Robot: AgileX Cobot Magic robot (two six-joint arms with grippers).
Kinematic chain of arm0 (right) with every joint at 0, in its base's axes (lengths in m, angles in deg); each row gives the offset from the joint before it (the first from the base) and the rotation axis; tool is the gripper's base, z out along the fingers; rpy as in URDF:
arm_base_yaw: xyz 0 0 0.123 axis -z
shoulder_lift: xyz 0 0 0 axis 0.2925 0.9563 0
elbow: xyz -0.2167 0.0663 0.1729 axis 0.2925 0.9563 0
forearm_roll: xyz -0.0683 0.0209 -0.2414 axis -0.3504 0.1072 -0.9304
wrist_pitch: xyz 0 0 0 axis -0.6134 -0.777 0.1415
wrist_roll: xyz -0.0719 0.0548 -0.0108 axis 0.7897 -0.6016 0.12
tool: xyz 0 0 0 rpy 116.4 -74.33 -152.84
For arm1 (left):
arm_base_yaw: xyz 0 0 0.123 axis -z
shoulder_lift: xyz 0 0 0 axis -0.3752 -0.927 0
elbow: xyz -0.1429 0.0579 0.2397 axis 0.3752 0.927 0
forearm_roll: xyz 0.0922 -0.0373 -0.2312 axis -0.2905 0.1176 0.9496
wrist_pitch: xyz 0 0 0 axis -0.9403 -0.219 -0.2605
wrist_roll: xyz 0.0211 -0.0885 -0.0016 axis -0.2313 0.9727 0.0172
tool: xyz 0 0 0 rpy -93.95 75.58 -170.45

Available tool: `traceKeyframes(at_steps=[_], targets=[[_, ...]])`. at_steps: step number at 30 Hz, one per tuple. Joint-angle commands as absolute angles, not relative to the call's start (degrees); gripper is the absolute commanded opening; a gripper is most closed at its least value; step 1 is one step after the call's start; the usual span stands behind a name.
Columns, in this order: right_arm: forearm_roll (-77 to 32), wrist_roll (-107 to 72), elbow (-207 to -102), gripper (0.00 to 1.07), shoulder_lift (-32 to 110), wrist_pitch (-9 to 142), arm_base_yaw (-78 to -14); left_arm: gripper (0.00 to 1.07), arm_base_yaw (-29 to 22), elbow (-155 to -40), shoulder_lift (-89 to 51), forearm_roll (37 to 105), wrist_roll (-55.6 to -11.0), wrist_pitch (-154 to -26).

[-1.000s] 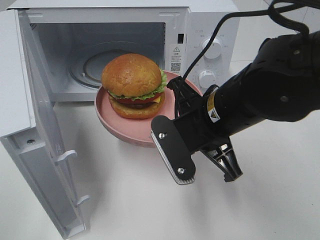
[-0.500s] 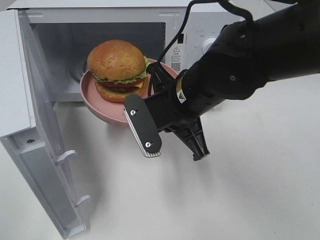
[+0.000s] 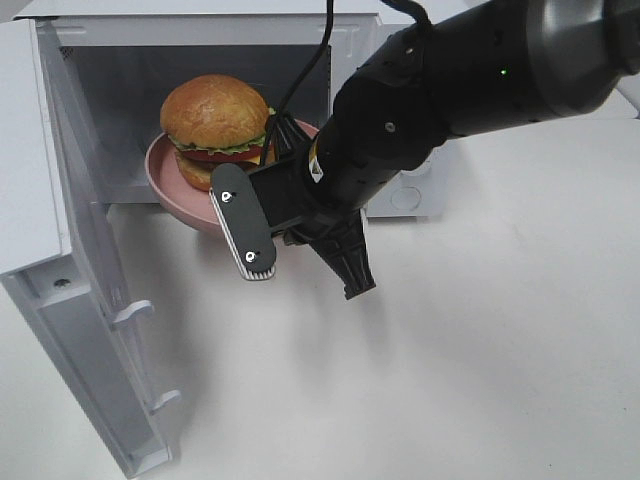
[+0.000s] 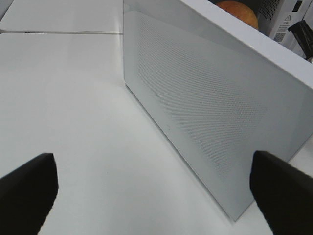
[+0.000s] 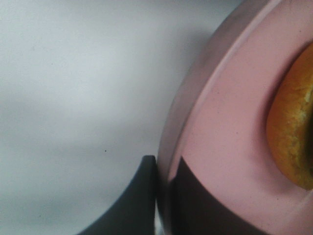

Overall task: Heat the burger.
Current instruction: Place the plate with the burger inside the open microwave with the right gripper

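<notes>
Since a second ago the plate (image 3: 168, 185) and burger (image 3: 215, 122) have swung further toward 10 o'clock, so now they're right in the microwave's (image 3: 400, 30) open mouth. The burger is upright in the middle of the plate. The right end effector (image 5: 162, 196) is pinched tight on the plate's rim at the burger's 3 o'clock side. The left end effector (image 4: 154, 188) is spread wide, holding nothing, low over the table (image 4: 73, 122) beside the open door (image 4: 205, 112).

There is one burger (image 3: 215, 125), one pink plate (image 3: 162, 185) and one microwave (image 3: 200, 28).
</notes>
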State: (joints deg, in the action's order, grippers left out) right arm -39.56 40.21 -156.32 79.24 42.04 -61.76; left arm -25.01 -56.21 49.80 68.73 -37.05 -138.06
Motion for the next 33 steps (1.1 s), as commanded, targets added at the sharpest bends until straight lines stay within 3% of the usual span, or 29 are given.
traceKeyframes(at_steps=[1,33], targets=[[-40.1,38.4,-160.6,0.0,80.4,43.2,-61.5,1.0,-25.1,-56.2,50.9,69.2,-36.7,-137.7],[-44.2,28.2,-186.2,0.0,95.7,34.0,-61.5,1.0,-25.1,-56.2,50.9,69.2,-36.7,-137.7]])
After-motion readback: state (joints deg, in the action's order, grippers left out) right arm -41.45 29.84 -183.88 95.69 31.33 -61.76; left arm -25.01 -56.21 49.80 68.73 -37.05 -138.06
